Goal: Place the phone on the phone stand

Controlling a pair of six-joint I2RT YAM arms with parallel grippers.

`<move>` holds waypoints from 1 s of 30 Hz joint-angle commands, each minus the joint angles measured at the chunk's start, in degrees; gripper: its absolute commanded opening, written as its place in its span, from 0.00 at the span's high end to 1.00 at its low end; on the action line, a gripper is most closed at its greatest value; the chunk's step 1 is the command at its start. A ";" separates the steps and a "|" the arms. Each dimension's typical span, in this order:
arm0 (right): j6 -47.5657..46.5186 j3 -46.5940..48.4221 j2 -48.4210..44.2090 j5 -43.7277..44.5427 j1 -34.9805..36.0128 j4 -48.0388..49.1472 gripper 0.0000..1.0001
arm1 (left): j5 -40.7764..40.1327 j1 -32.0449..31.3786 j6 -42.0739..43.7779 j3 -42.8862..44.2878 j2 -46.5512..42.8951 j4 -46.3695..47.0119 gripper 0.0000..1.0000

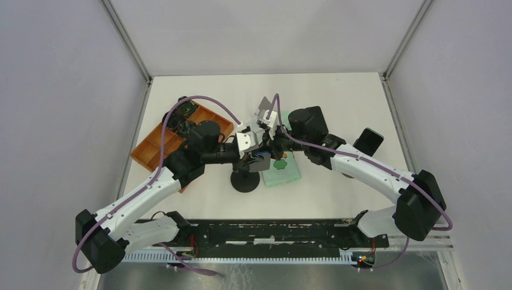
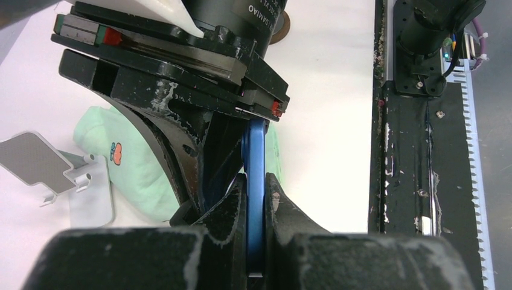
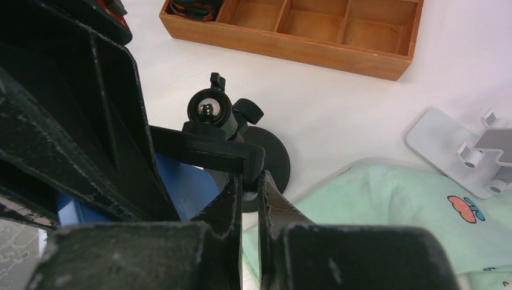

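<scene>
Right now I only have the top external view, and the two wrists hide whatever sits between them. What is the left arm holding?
Observer: The left fingers are clamped on a thin blue phone, seen edge-on.
Operator: And the right arm?
Observer: The right fingers pinch a thin dark edge with blue just below it, apparently a black bar in front of the phone.
Operator: Is the stand free?
Observer: Yes, the silver phone stand stands bare beside the green cloth.
</scene>
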 commanded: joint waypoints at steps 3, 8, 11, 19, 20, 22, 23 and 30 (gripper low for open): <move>-0.93 1.38 -3.40 1.63 1.28 -2.13 1.00 | -10.58 2.45 5.03 2.66 -2.89 4.27 0.98; -1.75 1.29 -3.34 4.66 1.21 -2.63 1.00 | -13.05 2.47 2.68 -0.55 -6.82 4.64 0.98; -1.99 1.35 -3.33 6.02 1.16 -2.85 1.00 | -14.37 2.48 1.18 -2.51 -8.89 4.86 0.98; -2.67 1.64 -2.97 9.33 1.24 -3.37 1.00 | -16.28 2.48 -0.90 -4.44 -10.75 4.73 0.98; -2.79 1.64 -2.99 9.73 1.20 -3.41 1.00 | -16.33 2.48 -1.07 -4.48 -10.85 4.73 0.98; -3.06 1.64 -2.97 10.38 1.13 -3.51 1.00 | -16.50 2.48 -1.53 -4.57 -10.96 4.59 0.98; -3.19 1.55 -2.99 10.85 1.13 -3.49 1.00 | -16.62 2.43 -1.74 -4.56 -11.01 4.58 0.98; -3.77 0.85 -3.13 13.09 0.96 -3.29 1.00 | -17.29 2.48 -4.40 -5.26 -11.23 4.47 0.98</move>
